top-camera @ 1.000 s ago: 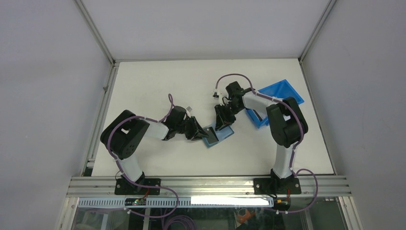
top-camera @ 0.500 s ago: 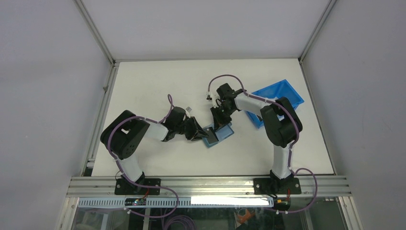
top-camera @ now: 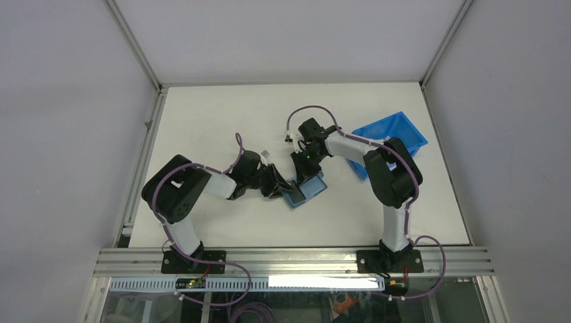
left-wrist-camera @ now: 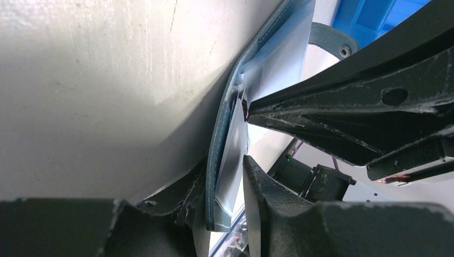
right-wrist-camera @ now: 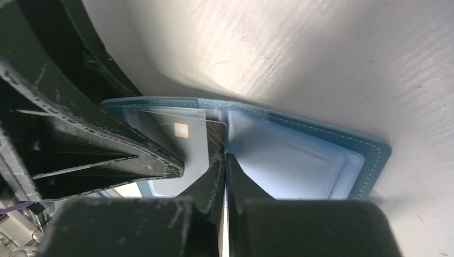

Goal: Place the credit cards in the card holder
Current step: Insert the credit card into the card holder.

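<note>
Biggest worry for me is the card (right-wrist-camera: 171,131) riding over the pocket lip instead of going in. It's thin and slick, and the right hand (right-wrist-camera: 225,163) only has its tips at the card's edge, so a slightly off push could make them skip off or kink the card. That hand's fingers are pressed together and I can't see anything between them. The left hand (top-camera: 275,183) is clamped on the left flap of the holder (top-camera: 308,190). If that pinch slips, I reckon the holder just slides across the bench (top-camera: 222,121) with the push or flops shut. The two hands are also nearly touching over the flap, so a bump looks likely. The holder lies open around the middle of the bench, a bit toward the near edge, well apart from the bin (top-camera: 404,131) over by the right edge. It's teal outside with pale stitching, lighter blue inside, and the right half is bare. The card is silvery grey with a small chip and sits on the left half, partly under a left finger. Can't tell how far in it is.
</note>
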Tool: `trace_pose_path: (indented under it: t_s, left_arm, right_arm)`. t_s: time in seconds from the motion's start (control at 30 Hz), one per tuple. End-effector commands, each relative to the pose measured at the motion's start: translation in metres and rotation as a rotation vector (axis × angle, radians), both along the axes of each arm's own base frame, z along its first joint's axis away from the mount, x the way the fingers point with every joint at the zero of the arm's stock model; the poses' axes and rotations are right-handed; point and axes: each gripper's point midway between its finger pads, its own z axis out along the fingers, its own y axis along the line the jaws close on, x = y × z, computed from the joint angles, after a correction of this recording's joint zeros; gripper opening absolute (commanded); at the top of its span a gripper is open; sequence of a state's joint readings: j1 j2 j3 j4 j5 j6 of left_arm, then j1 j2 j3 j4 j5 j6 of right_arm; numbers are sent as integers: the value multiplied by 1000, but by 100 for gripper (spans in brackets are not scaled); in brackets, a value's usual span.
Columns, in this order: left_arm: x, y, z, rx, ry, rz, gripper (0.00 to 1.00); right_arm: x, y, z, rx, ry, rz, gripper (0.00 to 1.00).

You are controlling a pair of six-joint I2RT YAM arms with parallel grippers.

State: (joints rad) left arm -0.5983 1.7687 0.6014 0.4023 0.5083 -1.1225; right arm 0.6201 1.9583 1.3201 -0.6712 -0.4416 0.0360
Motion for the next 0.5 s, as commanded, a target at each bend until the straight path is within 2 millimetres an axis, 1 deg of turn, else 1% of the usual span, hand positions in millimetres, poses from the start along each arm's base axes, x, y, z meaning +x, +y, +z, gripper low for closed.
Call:
trace_pose_path:
  t_s: [0.0, 0.13, 0.3, 0.47]
  left_arm:
    - [-9, 7, -18, 36, 47, -2, 28]
    - [-9, 6, -18, 35, 48, -1, 28]
    - [-8, 13, -15, 56, 36, 8, 29]
    - [-7, 25, 1, 84, -22, 18, 40]
  right_arm:
    - [-3, 17, 12, 90, 11, 26, 0]
    - [-5, 19, 15, 115, 30, 25, 0]
    - [4, 7, 26, 122, -7, 8, 0]
    - [1, -1, 32, 127, -43, 44, 4]
